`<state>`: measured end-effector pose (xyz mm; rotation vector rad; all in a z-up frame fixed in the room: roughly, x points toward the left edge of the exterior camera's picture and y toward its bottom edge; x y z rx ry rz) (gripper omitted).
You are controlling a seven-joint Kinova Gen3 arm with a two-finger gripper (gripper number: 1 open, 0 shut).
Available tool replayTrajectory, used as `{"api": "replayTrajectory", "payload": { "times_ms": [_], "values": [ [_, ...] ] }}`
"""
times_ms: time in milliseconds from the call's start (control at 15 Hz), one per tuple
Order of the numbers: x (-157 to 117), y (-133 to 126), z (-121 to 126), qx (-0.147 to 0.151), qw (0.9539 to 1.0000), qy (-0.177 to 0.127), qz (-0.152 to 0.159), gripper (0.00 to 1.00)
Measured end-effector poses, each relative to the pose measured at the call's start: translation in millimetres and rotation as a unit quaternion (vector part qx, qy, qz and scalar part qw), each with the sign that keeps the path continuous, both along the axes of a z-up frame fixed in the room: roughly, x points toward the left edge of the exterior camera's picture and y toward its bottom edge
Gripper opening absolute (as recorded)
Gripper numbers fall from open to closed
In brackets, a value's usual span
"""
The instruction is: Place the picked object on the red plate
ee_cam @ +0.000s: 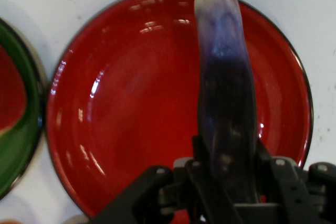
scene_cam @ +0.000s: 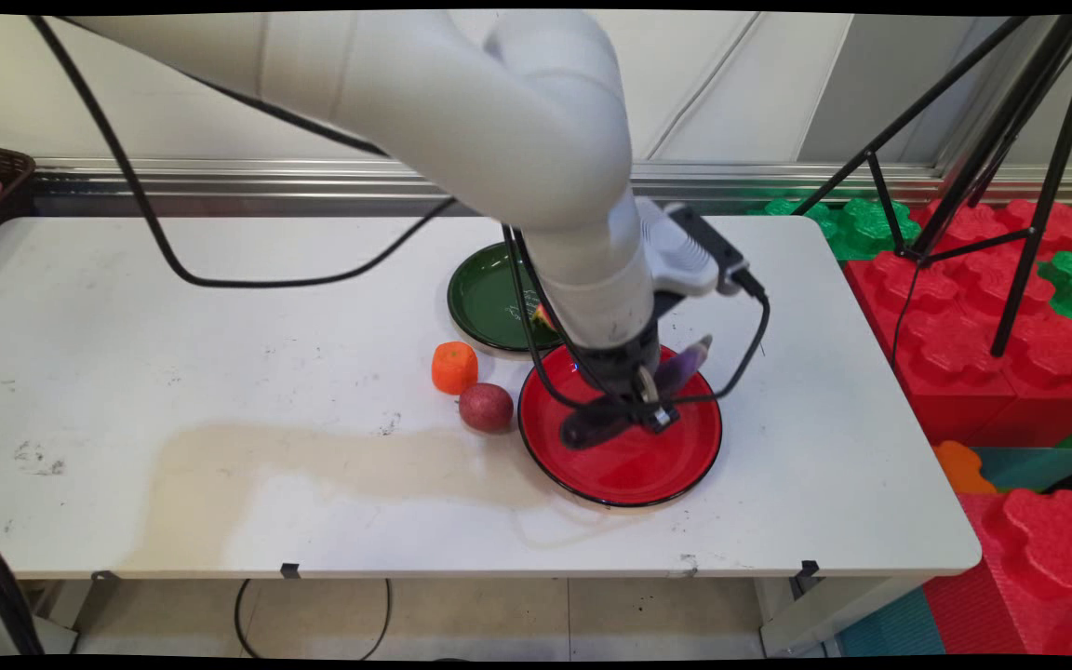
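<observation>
Over the red plate (scene_cam: 676, 465), the gripper (scene_cam: 634, 409) is closed on an eggplant (ee_cam: 226, 103), fingers (ee_cam: 202, 153) pinching it around the middle, one each side. That grip leaves the pale purple tip free, so it sticks out past the fingers and up toward the plate's far rim in the hand view. In the main view the eggplant is slanted over the plate, dark end low near the centre, tip raised toward the arm's wrist side. Can't tell if it touches the plate or hangs above it. A green plate (scene_cam: 480, 307) sits just behind and left, nearly touching the red one, with a red-and-green piece, probably a watermelon slice (ee_cam: 10, 95), on it. Left of the red plate, on the bare table (scene_cam: 220, 372): a dark red round fruit (scene_cam: 486, 407) just beside the rim, an orange fruit (scene_cam: 454, 367) right behind that.
</observation>
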<state>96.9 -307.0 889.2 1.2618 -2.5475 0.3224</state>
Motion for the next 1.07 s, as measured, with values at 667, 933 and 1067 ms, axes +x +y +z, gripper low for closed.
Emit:
{"api": "replayTrajectory", "payload": {
  "times_ms": [667, 933, 1067],
  "values": [
    [-14.2, -4.4, -49.6, 0.011, 0.9999, -0.005, -0.004, 0.00],
    [-16.2, -6.0, -55.9, 0.006, 0.9999, -0.006, -0.007, 1.00],
    [-15.9, -5.9, -55.7, 0.004, 0.9999, -0.006, -0.008, 1.00]
  ]
}}
